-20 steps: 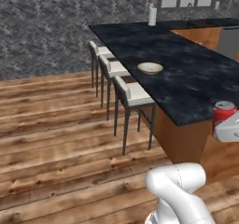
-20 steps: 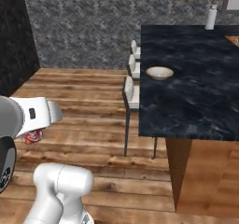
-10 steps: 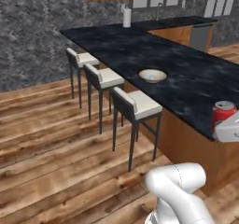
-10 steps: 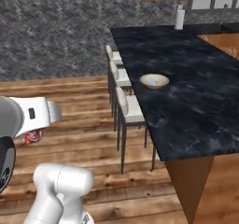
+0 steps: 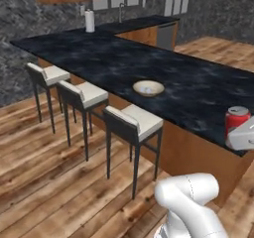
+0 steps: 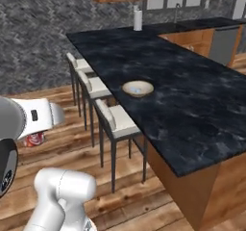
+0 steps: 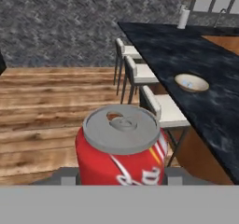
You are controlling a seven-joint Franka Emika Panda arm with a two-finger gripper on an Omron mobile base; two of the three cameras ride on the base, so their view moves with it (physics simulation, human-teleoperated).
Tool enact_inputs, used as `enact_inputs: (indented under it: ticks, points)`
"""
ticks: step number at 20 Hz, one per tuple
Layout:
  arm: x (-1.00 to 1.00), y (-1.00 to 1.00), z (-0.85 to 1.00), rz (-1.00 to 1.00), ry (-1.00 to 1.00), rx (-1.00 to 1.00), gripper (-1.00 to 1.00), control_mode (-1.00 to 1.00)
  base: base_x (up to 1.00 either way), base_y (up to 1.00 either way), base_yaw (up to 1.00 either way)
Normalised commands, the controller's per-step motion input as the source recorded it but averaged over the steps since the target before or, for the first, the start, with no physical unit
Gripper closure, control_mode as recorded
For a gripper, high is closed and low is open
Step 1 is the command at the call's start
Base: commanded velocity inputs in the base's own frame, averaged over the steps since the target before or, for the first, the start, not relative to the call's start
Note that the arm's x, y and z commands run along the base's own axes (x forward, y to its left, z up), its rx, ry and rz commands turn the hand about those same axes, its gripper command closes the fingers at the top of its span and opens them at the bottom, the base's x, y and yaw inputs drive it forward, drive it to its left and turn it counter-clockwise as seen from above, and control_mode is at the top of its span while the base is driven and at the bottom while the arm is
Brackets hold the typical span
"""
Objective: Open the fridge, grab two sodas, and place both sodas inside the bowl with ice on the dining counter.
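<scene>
My gripper (image 7: 120,175) is shut on a red soda can (image 7: 122,146) with a silver top, held upright close to the hand camera. The same can (image 5: 237,120) pokes up above the white hand at the right edge of the left base view, and sits under the hand (image 6: 34,139) in the right base view. The tan-rimmed bowl (image 5: 148,88) (image 6: 138,88) (image 7: 192,82) rests near the chair-side edge of the black dining counter (image 5: 114,58) (image 6: 192,95), well ahead of the can. The fridge and the other soda are out of view.
Three white-seated chairs (image 5: 134,122) (image 6: 115,121) line the counter's near side over the wood floor. A white paper-towel roll (image 5: 90,20) stands at the counter's far end. A faucet (image 6: 177,11) and a grey appliance (image 6: 222,42) sit along the back counter.
The whole picture has shifted as the base drove: the dining counter, chairs and bowl now look nearer and swung round. The can stays shut in my gripper.
</scene>
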Motion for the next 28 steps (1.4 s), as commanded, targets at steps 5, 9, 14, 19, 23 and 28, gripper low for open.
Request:
enact_inputs:
  ticks: [5, 9, 14, 19, 23, 28]
  points:
    - [0.00, 0.00, 0.00, 0.00, 0.00, 0.00, 1.00, 1.00, 0.16, 0.57, -0.53]
    - [0.00, 0.00, 0.00, 0.00, 0.00, 0.00, 1.00, 1.00, 0.25, 0.65, -0.50]
    - [0.00, 0.00, 0.00, 0.00, 0.00, 0.00, 1.00, 1.00, 0.29, 0.77, -0.46]
    - [0.00, 0.00, 0.00, 0.00, 0.00, 0.00, 1.00, 1.00, 0.50, 0.89, -0.40]
    - [0.00, 0.00, 0.00, 0.00, 0.00, 0.00, 1.00, 1.00, 0.61, 0.87, -0.38]
    - [0.00, 0.00, 0.00, 0.00, 0.00, 0.00, 1.00, 1.00, 0.84, 0.43, -0.33]
